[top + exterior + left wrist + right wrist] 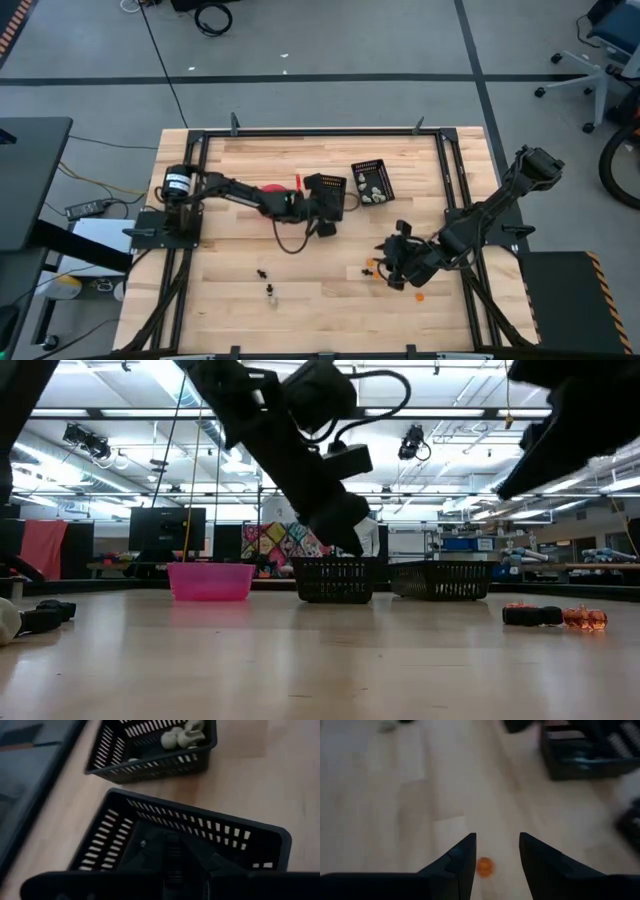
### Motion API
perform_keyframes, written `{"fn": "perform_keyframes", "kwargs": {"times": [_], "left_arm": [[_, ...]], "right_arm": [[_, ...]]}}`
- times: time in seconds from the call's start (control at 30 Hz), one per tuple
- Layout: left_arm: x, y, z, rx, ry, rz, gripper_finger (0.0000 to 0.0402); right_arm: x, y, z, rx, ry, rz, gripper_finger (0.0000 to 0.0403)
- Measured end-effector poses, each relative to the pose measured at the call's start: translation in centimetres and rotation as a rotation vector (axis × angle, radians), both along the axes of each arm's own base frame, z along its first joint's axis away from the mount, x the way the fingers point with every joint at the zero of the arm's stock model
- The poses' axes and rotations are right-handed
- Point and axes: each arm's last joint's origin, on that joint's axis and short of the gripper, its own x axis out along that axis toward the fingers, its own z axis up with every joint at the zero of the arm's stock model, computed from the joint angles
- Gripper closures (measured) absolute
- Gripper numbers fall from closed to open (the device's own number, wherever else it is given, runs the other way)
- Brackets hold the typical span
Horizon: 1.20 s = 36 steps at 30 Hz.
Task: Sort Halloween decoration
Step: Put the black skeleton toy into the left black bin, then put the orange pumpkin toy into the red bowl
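Note:
Two black slotted baskets stand at the table's middle far side: one [326,186] under my left gripper [328,208], the other [372,181] holding pale trinkets [181,736]. My left gripper hangs over the nearer basket [200,827], above its rim [337,565]. My right gripper [496,855] is open above the table at the near right. An orange trinket [484,866] lies on the wood below the gap between its fingers, untouched. More orange trinkets [371,266] and black trinkets [263,272] lie on the near part of the table.
The pink bowl [210,581] stands left of the baskets, partly under my left arm in the high view. A black trinket [530,616] and an orange one [586,618] lie near the right. Black frame rails [300,133] edge the table.

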Motion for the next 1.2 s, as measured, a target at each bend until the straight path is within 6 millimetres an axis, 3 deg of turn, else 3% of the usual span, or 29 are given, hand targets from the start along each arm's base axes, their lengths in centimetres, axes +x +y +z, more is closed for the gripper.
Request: {"fn": "perform_keyframes", "kwargs": {"times": [0.2,0.33,0.5,0.6,0.83,1.07,1.2], "left_arm": [[-0.2,1.9,-0.4,-0.127,0.007,0.005,0.0336],[-0.4,2.1,-0.6,-0.156,0.028,-0.012,0.029],[0.1,2.3,0.2,-0.123,-0.036,-0.053,0.022],[0.4,2.1,0.6,-0.088,-0.056,-0.085,0.0198],[1.1,-0.5,1.4,-0.003,-0.123,-0.217,0.0211],[1.4,-3.9,2.6,0.074,-0.199,-0.354,0.0234],[1.0,-5.3,4.6,0.106,-0.258,-0.42,0.0242]], "right_arm": [[-0.2,1.2,0.2,0.033,0.106,0.045,0.025],[-0.3,1.7,0.2,0.075,0.233,0.002,0.025],[0.2,2.3,0.4,0.125,0.282,-0.05,0.025],[0.2,3.0,0.7,0.185,0.325,-0.058,0.025],[-0.2,4.3,1.0,0.29,0.427,-0.129,0.025],[-0.4,6.9,-1.5,0.396,0.671,-0.113,0.025],[-1.2,8.5,-2.3,0.377,0.744,-0.08,0.0249]]}}
